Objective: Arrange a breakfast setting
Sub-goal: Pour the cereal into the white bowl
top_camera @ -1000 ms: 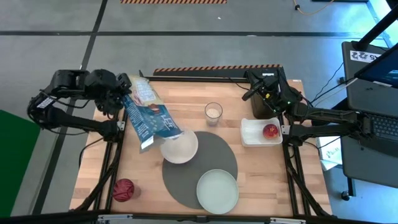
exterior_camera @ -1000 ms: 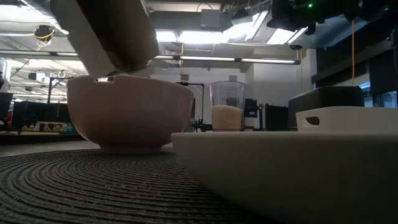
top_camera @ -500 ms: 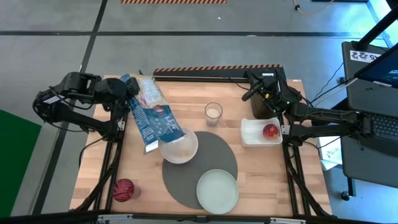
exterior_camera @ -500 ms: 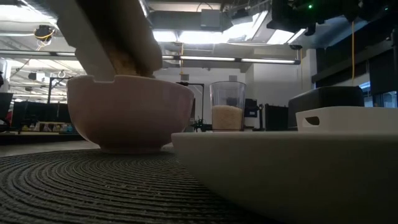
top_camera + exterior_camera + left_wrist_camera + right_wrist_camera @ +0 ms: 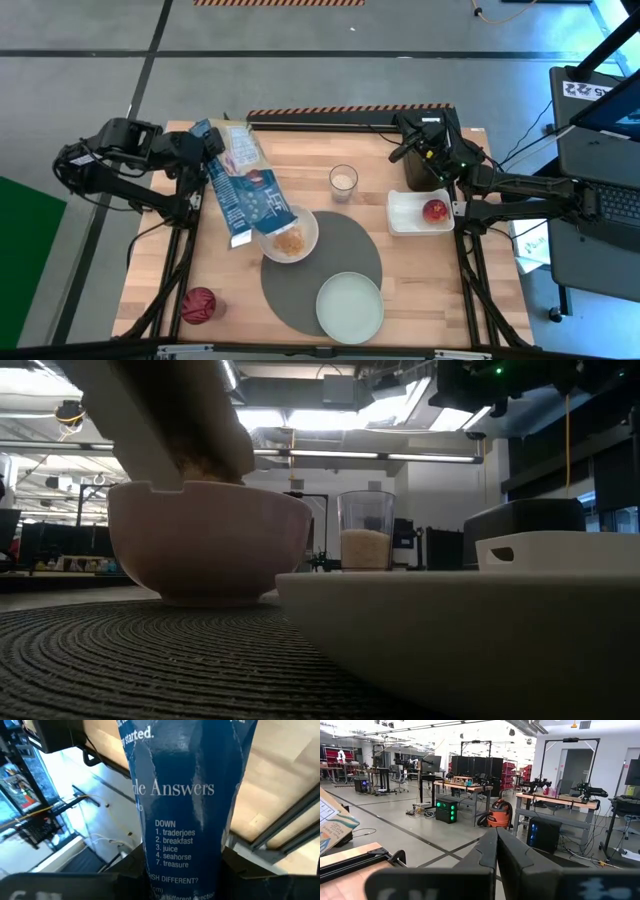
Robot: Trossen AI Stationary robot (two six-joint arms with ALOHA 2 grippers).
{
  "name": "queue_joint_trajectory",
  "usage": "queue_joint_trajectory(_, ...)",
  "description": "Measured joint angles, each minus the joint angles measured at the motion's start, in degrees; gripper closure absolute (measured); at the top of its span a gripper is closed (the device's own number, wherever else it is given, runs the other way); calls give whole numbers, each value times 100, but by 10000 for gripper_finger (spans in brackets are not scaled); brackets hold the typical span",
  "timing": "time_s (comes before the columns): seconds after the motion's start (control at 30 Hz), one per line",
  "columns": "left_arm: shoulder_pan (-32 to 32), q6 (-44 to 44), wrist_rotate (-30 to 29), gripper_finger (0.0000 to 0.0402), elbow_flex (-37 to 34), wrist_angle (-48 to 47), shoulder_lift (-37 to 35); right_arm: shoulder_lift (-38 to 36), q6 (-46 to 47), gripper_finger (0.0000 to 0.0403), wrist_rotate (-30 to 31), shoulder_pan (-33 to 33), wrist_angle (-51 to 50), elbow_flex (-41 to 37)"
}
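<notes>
My left gripper (image 5: 200,148) is shut on the blue cereal box (image 5: 245,190), which slants down with its open end over the white bowl (image 5: 288,238). A heap of cereal (image 5: 291,243) lies in the bowl. The bowl stands on the far left part of the round dark-grey mat (image 5: 335,262), and the pale-green plate (image 5: 350,305) rests on the mat's near edge. The glass of pale grains (image 5: 343,181) stands behind the mat. My right gripper (image 5: 497,852) is shut and empty above the black toaster (image 5: 432,158). The spoon and the bagel are out of view. My left gripper pinches the box near its raised closed end (image 5: 212,140) between its two fingers (image 5: 239,867), one on each side of a printed panel (image 5: 180,835). The fingers slant down from the table's left. The box is lifted clear and tilted, with its mouth (image 5: 175,445) just above the bowl's rim (image 5: 150,488).
A white tray (image 5: 405,215) at the right holds a red round fruit (image 5: 435,210). A dark-red round thing (image 5: 200,305) lies at the near left corner. In the low view the plate (image 5: 460,640) fills the foreground.
My left gripper has moved a little toward the table's far right and tipped the box more steeply. The box's mouth has stayed over the bowl. Cereal has poured out, and the bowl, white inside a second ago, now holds a brown heap.
</notes>
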Motion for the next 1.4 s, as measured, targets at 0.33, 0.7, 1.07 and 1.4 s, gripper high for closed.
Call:
queue_joint_trajectory(0.33, -263, 129, -256, 283, 0, 19, 0, 0, 50, 393, -16, 2, -184, 0)
queue_joint_trajectory(0.7, -623, 337, -283, 283, 0, 442, 10, 0, 68, 393, -16, 1, -201, 0)
queue_joint_trajectory(1.07, -857, 597, -675, 283, 0, 492, 56, 0, 68, 393, -16, 2, -197, 0)
queue_joint_trajectory(1.4, -1070, 967, -998, 283, 1, 749, 118, 0, 68, 393, -18, 2, -197, 0)
